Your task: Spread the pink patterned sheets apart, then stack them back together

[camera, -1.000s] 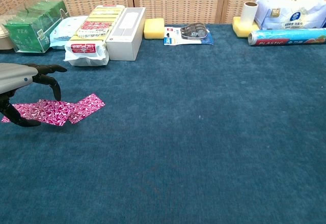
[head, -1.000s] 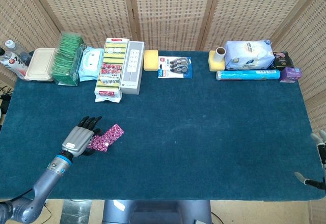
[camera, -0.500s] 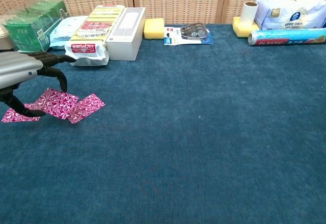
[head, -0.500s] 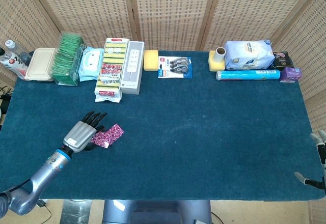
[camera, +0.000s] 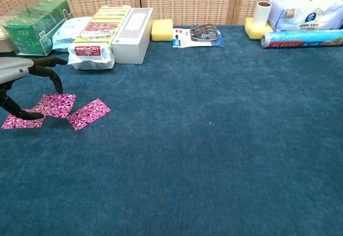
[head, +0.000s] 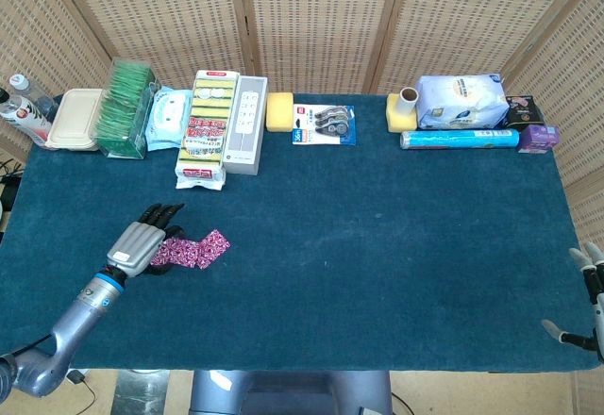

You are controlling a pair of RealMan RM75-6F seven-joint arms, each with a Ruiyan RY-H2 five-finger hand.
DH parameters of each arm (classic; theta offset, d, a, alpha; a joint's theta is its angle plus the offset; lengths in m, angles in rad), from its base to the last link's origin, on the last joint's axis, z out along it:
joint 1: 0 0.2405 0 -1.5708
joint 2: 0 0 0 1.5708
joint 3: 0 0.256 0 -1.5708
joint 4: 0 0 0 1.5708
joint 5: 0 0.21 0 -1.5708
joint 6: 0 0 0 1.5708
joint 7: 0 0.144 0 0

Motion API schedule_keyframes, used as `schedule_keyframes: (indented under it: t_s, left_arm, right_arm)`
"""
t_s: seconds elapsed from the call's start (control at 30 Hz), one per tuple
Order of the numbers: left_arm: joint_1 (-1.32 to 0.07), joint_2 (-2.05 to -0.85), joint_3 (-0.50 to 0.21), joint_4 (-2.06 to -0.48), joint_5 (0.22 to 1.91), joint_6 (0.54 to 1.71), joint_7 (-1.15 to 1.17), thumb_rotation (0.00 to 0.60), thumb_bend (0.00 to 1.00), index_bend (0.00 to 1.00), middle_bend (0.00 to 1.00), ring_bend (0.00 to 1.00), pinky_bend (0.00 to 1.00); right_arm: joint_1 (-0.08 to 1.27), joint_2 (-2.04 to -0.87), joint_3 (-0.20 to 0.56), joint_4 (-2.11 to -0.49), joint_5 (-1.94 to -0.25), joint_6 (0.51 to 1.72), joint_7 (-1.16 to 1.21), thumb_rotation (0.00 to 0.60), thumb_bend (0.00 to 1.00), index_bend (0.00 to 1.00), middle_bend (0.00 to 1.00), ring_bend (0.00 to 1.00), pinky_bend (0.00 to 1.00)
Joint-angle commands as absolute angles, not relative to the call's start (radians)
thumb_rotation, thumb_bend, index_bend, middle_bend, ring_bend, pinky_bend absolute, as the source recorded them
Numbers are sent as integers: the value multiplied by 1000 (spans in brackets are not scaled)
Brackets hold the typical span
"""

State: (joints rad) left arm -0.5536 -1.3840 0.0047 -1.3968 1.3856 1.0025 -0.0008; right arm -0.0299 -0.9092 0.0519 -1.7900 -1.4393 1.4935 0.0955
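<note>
Pink patterned sheets (camera: pixel 56 110) fanned flat on the table's (head: pixel 377 236) left side, row running roughly left-right well back from the front edge. Left hand (camera: pixel 21 80) arched over them, fingertips (camera: pixel 33 116) pressing the leftmost sheets. Right hand (head: pixel 587 288) at the front-right corner, fingers apart, holding nothing.

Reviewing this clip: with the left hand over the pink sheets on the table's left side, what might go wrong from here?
The pink sheets lie flat and overlapping on the napped blue cloth, so the left hand may drag two together instead of separating them. The leftmost sheet sits near the left hand and might be pushed aside. The right hand idles far away, probably too distant to help.
</note>
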Motion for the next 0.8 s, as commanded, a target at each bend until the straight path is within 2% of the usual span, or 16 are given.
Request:
schedule_keyframes:
  t_s: [0.03, 0.4, 0.6, 0.8]
  left_arm:
    - [-551, -1356, -55, -1562, 1183, 947, 157, 600, 242, 444, 0, 0, 16]
    - [-635, -1389, -124, -1739, 723, 984, 491, 600, 238, 448, 0, 0, 16]
    - [-722, -1436, -177, -1791, 481, 1096, 640, 600, 238, 457, 0, 0, 16]
    - [-772, -1480, -218, -1800, 352, 1174, 698, 600, 240, 468, 0, 0, 36]
  right_arm:
    - [-30, -909, 52, -1791, -1440, 1493, 96, 600, 0, 69, 0, 0, 0]
    - [-31, -906, 49, -1789, -1446, 1495, 105, 600, 0, 69, 0, 0, 0]
    - [-27, -906, 49, -1791, -1446, 1490, 104, 600, 0, 68, 0, 0, 0]
    - [-24, -904, 48, -1791, -1447, 1485, 108, 600, 0, 69, 0, 0, 0]
